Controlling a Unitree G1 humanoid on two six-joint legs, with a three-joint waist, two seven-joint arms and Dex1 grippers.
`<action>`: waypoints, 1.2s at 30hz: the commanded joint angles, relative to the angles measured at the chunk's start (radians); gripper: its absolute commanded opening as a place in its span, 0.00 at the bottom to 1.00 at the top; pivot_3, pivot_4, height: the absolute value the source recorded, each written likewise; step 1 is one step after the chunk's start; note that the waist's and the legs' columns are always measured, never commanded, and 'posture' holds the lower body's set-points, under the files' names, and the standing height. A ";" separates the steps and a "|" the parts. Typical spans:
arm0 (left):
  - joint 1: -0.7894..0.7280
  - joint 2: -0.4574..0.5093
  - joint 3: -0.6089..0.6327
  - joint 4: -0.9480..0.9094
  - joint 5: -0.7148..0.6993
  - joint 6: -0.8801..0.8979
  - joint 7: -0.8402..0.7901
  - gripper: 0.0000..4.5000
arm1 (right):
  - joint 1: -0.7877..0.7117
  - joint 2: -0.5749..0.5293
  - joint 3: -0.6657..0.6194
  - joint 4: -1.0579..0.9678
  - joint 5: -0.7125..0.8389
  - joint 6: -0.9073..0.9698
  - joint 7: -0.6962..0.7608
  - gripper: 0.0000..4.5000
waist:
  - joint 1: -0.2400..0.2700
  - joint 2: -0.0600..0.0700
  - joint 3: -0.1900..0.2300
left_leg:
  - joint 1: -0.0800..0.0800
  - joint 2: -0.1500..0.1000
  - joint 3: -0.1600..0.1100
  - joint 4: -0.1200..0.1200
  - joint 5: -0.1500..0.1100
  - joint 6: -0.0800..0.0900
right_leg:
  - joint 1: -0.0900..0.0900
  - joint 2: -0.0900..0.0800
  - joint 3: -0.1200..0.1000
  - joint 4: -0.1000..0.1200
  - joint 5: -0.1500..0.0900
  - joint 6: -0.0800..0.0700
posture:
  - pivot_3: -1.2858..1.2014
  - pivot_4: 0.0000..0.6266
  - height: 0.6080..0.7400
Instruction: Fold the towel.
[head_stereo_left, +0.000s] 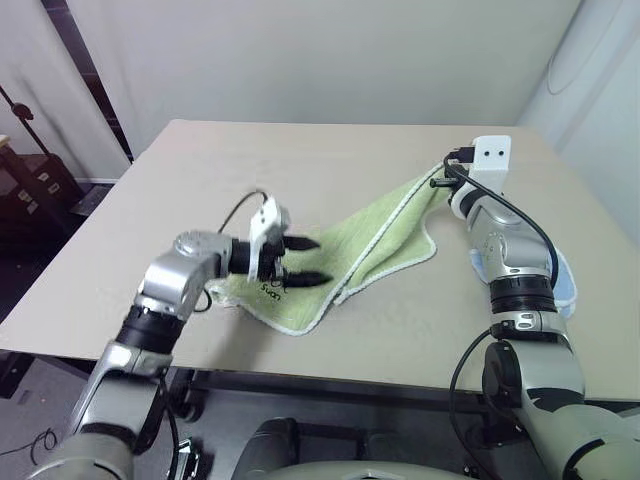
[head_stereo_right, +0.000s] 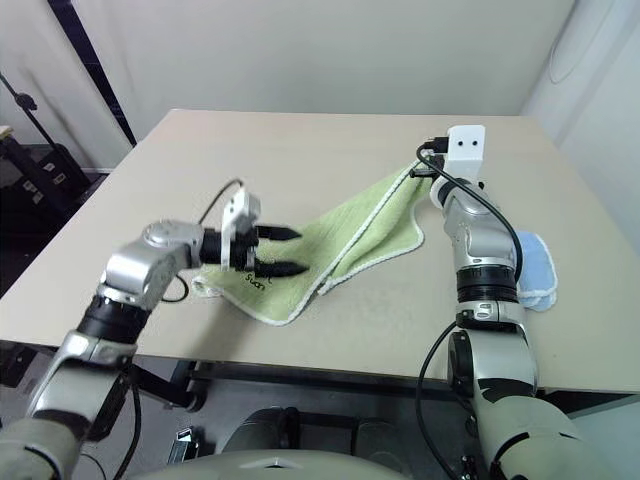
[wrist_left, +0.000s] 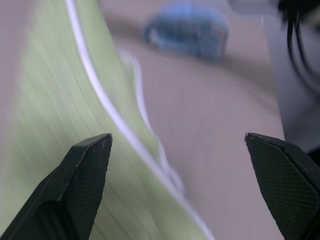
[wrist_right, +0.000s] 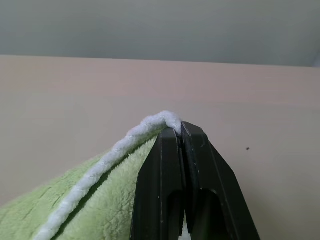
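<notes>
The light green towel (head_stereo_left: 365, 245) with white edging lies on the table, one corner lifted at the right. My right gripper (wrist_right: 180, 131) is shut on that raised corner, holding it above the table. The towel's near-left corner, with dark lettering (head_stereo_left: 271, 289), rests flat. My left gripper (head_stereo_left: 312, 260) hovers just over that part, pointing right, its two black fingers (wrist_left: 85, 170) spread wide open with nothing between them. In the left wrist view the towel's white edge (wrist_left: 107, 107) runs past the fingers.
A smaller light blue towel (head_stereo_right: 533, 268) lies by the table's right edge, beside my right arm. The beige table (head_stereo_left: 300, 160) has free room at the back and left. A dark stand (head_stereo_right: 45, 165) is off the table's left side.
</notes>
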 joint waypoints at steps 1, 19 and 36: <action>-0.042 -0.013 0.043 0.012 -0.030 -0.003 -0.006 1.00 | -0.025 -0.004 -0.002 -0.031 -0.003 -0.026 0.004 0.01 | -0.003 0.000 0.000 | 0.000 0.000 0.000 -0.001 0.000 0.000 | 0.000 0.000 0.000 0.000 0.000 0.000 | 0.52 0.00 0.76; 0.029 0.067 -0.036 0.155 0.086 -0.111 -0.088 1.00 | -0.046 0.005 0.007 0.009 -0.003 -0.052 0.018 0.01 | 0.006 0.000 0.002 | 0.001 -0.002 -0.003 0.000 0.005 0.001 | -0.003 -0.002 0.000 0.001 -0.001 -0.006 | 0.52 0.00 0.76; 0.165 0.170 -0.161 0.115 0.227 -0.285 -0.248 1.00 | -0.032 0.004 0.011 -0.004 -0.008 -0.055 0.015 0.01 | -0.010 0.002 0.002 | -0.002 -0.001 -0.002 -0.003 0.007 0.000 | -0.005 0.000 0.001 0.004 0.002 -0.002 | 0.52 0.00 0.76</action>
